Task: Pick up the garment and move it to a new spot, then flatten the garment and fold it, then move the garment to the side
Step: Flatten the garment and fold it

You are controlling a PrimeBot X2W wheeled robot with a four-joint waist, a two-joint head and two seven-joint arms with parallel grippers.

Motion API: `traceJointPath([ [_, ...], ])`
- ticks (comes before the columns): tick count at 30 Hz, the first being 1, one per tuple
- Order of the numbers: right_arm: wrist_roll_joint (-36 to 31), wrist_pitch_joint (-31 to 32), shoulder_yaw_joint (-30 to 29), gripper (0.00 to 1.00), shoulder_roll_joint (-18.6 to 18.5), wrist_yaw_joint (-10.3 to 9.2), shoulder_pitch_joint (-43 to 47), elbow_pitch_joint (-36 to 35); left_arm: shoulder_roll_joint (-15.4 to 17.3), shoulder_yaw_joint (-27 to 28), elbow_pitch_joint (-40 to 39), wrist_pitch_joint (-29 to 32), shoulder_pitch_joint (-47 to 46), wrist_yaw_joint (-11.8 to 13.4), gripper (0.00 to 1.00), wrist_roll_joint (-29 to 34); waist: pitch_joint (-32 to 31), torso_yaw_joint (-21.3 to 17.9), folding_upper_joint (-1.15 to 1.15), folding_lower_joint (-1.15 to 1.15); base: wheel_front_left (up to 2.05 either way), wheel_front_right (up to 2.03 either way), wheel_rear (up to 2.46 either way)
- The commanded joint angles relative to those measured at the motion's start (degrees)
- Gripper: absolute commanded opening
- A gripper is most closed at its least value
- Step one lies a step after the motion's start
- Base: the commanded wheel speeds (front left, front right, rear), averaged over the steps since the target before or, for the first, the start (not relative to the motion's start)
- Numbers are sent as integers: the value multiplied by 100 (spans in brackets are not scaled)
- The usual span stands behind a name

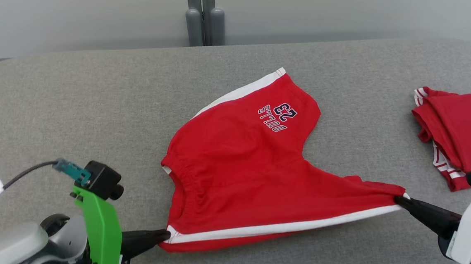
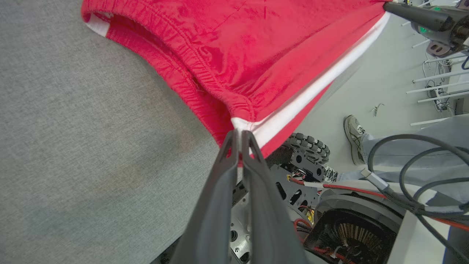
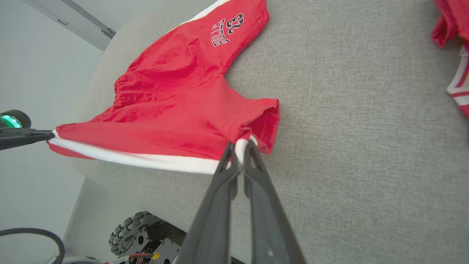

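The garment point(image 1: 241, 165) is a pair of red shorts with white side stripes and "BULLS 23" print, spread on the grey padded table point(image 1: 75, 104). My left gripper point(image 1: 167, 235) is shut on the waistband corner at the white stripe, near the table's front edge. My right gripper point(image 1: 397, 198) is shut on the hem corner of the same leg, so the white stripe runs taut between them. In the left wrist view the shorts point(image 2: 249, 55) hang from my left gripper point(image 2: 238, 132). In the right wrist view my right gripper point(image 3: 240, 146) pinches the white hem of the shorts point(image 3: 176, 99).
A second red garment point(image 1: 459, 131) with white stripes lies bunched at the table's right edge. Grey posts point(image 1: 204, 18) stand behind the table. A person's shoe point(image 2: 354, 137) is on the floor beside the robot's wheeled base point(image 2: 307, 154).
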Motion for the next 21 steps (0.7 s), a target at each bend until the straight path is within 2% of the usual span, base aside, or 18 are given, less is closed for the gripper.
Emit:
traceJointPath([
  [1,189,215,-68,0,69,-7,-202,0,-90,46,115,264,-185,-110,0,-249,98,87,0,1,0,0,0],
  [6,685,1200,-133,0,329,-6,-932,412,-448,175,730,1331,-886,-331,0,-900,333,306,0,1,0,0,0],
  [12,826,2428,-29,0,795,-4,-2219,1527,-1026,340,1646,2284,-1757,-383,0,-1396,851,600,0,1,0,0,0],
  [16,690,3052,70,0,1184,-4,-3136,2402,-1288,493,2174,2547,-2245,-314,0,-1490,1270,787,0,1,0,0,0],
  [21,394,3561,170,0,1611,-4,-4178,3380,-1445,751,2521,2739,-2753,-343,0,-1628,1801,991,0,1,0,0,0],
])
